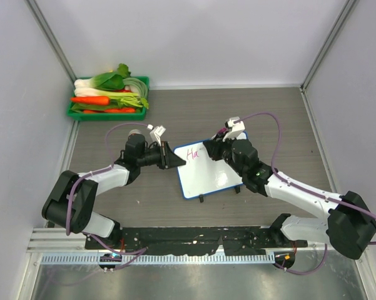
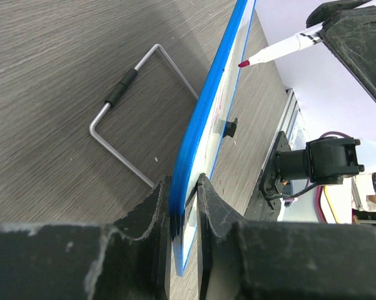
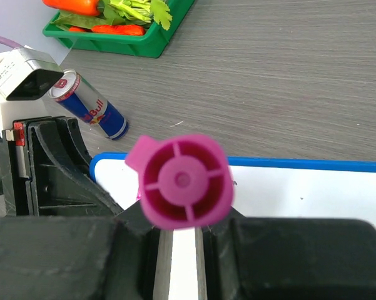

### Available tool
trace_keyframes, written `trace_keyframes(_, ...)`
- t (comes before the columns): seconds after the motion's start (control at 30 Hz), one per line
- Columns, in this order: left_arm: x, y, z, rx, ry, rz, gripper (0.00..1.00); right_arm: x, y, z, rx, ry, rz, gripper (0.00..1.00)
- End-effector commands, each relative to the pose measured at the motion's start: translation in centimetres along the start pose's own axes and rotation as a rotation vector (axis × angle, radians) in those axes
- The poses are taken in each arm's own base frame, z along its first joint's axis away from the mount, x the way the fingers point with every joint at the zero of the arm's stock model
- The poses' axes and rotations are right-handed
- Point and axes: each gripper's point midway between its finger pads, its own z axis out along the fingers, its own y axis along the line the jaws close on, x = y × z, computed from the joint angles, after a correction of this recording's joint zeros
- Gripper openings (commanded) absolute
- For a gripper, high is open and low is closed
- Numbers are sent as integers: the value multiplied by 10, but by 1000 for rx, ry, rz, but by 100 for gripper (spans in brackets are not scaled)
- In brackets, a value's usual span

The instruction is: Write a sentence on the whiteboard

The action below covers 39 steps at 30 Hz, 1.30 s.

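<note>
Presently found whiteboard [image 1: 214,174] at centre of surface [image 1: 188,112], clamped along its 9 o'clock edge in left hand [image 2: 184,200]. Found right hand [image 3: 181,236] gripping pink-capped marker [image 3: 182,181] over board's 12 o'clock edge. Recorded sentence [image 1: 193,152] so far: pink "Ha" near 11 o'clock corner.

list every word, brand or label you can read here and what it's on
"Ha": pink handwriting on the whiteboard, seen from the top camera.
"Bull": on the blue and silver can, seen from the right wrist camera; the rest of its label is not clear enough to read.
Black print on the marker: too small to read.
The same pink "Ha" on the whiteboard's face, seen from the left wrist camera: blurred, not readable.
</note>
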Motion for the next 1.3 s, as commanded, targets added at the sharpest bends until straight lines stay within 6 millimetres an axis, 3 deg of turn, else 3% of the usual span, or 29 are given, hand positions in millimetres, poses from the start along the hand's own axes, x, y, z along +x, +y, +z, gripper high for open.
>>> trace_keyframes(0.0,7,30,-2,-134,9,51,0,-34,15,4,-27,-97,18,1)
trace_keyframes(0.43,8,29,0,-120,15,46,0,-6,1,7,9,-29,-2,1)
trace_keyframes(1.27,9,29,1,-115,24,46,0,36,-7,-18,-22,87,5,2)
